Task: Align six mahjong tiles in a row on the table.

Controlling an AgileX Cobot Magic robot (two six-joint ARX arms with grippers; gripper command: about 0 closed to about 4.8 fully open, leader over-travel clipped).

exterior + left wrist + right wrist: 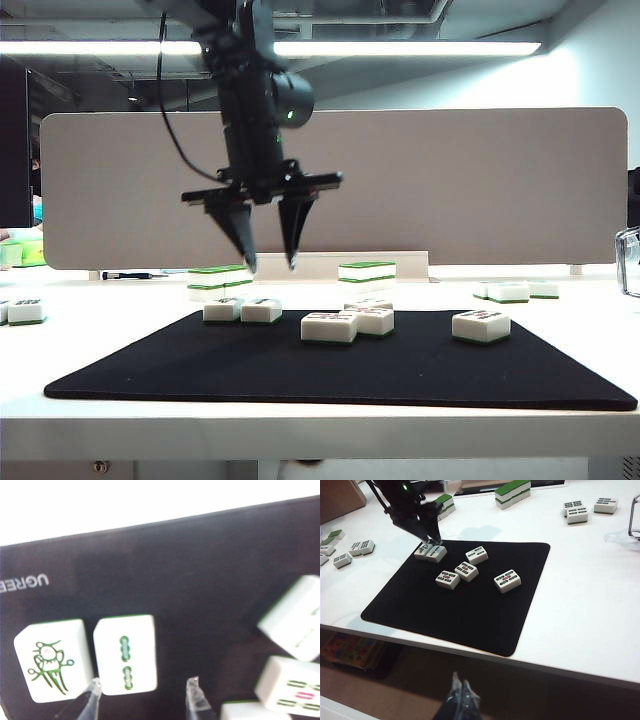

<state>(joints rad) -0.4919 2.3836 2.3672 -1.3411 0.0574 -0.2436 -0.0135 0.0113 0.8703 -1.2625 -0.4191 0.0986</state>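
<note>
Six mahjong tiles lie face up on the black mat (470, 615) on the white table (580, 605). Two sit side by side at the mat's far left: a bird tile (52, 657) and a two-bamboo tile (125, 652), seen from the front as the bird tile (222, 309) and the two-bamboo tile (261, 309). Three lie loosely clustered mid-mat (466, 571), and one sits apart to the right (507, 580). My left gripper (270, 266) hangs open just above the pair, holding nothing; its fingertips (95, 686) straddle the two-bamboo tile's near edge. My right gripper (459, 687) is shut, high in front of the table's near edge.
Green-topped tile stacks (220, 278) (367, 270) stand behind the mat. Loose tiles lie off the mat at the right (510, 291) and the left (25, 310). A grey divider panel (450, 180) closes the back. A clear object (630, 260) sits at the right edge.
</note>
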